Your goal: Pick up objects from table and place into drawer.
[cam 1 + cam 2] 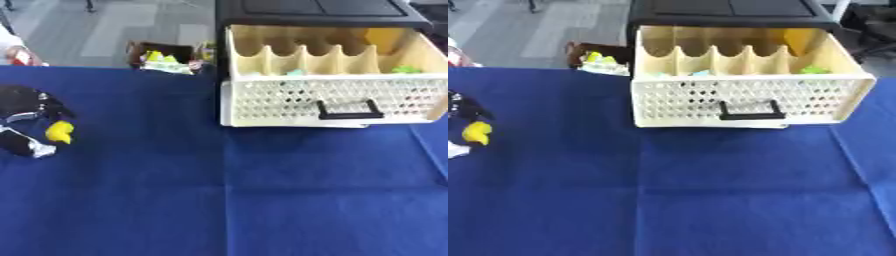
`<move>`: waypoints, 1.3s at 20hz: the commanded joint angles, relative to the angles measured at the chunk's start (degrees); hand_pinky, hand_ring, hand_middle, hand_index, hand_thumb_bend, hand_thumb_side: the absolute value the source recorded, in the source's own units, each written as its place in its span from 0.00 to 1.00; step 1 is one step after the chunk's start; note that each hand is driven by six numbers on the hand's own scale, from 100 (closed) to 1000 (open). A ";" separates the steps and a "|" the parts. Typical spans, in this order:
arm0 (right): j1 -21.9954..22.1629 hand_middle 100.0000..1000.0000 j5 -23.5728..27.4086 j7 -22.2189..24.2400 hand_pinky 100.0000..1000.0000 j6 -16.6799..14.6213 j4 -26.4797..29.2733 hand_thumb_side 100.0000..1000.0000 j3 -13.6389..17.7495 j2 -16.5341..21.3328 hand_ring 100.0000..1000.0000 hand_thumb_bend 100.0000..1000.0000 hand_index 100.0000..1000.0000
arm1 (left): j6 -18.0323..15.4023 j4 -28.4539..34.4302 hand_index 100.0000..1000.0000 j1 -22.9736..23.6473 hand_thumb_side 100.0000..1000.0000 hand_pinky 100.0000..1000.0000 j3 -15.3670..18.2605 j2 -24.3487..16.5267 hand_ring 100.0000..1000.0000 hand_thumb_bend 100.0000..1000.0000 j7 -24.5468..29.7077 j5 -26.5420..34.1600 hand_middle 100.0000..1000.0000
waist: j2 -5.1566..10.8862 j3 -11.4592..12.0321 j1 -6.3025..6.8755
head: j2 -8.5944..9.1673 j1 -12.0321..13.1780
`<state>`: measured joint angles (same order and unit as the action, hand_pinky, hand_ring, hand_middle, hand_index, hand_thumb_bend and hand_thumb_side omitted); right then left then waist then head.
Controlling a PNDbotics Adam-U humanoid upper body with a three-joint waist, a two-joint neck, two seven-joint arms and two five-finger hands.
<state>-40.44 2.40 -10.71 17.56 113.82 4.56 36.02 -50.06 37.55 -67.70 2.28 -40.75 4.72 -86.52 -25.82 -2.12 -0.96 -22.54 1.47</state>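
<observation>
My left hand (24, 111), black with silver parts, comes in at the left edge over the blue table. Its fingers curl around a small yellow object (59, 132), which sticks out at the fingertips, just above the cloth. The cream drawer (745, 100) stands pulled open at the back right, far from the hand. It has a perforated front and a black handle (750, 111). Slotted dividers split it into several compartments. A small green thing (815, 70), a pale teal thing (700, 73) and a yellow thing (801, 39) lie inside. My right hand shows in neither view.
The drawer slides out of a black cabinet (728, 10). The blue cloth (710, 200) covers the whole table in front of it. Beyond the table's far edge, a dark box (162, 55) with yellow and green items sits on the floor.
</observation>
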 commanded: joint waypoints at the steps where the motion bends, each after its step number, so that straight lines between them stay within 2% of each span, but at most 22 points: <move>1: -0.46 0.05 0.64 -0.27 0.67 -0.08 0.78 0.96 0.91 0.91 0.00 0.00 0.68 | 0.09 0.96 0.90 -1.49 0.77 0.39 0.47 -1.53 0.56 0.22 1.01 -1.52 0.55 | 1.17 -0.06 0.15 | 0.86 0.28; 5: -0.35 0.05 0.86 -0.25 0.67 -0.08 0.78 0.96 1.01 0.85 0.00 0.00 0.68 | 0.66 0.92 0.91 -1.61 0.78 0.37 0.49 -1.42 0.54 0.25 1.72 -3.26 0.54 | 1.11 -0.09 0.12 | 0.90 0.28; 10: -0.20 0.05 1.16 -0.30 0.67 -0.01 0.78 0.97 1.16 0.62 0.00 0.00 0.68 | 1.10 0.69 0.88 -1.74 0.66 0.30 0.86 -1.24 0.48 0.22 0.88 -3.25 0.47 | 1.08 -0.08 0.10 | 1.18 0.28; 18: 0.13 0.05 1.51 -0.53 0.68 0.10 0.78 0.97 1.41 0.44 0.00 0.00 0.68 | 1.65 0.24 0.75 -1.75 0.54 0.19 0.88 -1.11 0.40 0.18 -0.67 -2.50 0.39 | 1.01 -0.04 0.07 | 1.31 0.25; 26: 0.68 0.05 1.83 -1.11 0.68 0.19 0.78 0.97 2.03 0.15 0.00 0.00 0.67 | 1.77 -0.02 0.70 -1.74 0.50 0.14 0.77 -0.91 0.37 0.16 -1.76 -1.53 0.36 | 0.86 -0.19 0.07 | 1.47 0.33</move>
<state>-39.27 3.75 -11.44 17.73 113.82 5.68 35.38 -48.34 37.15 -68.11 2.61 -40.48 3.38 -88.45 -26.20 -2.30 -1.00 -22.00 1.66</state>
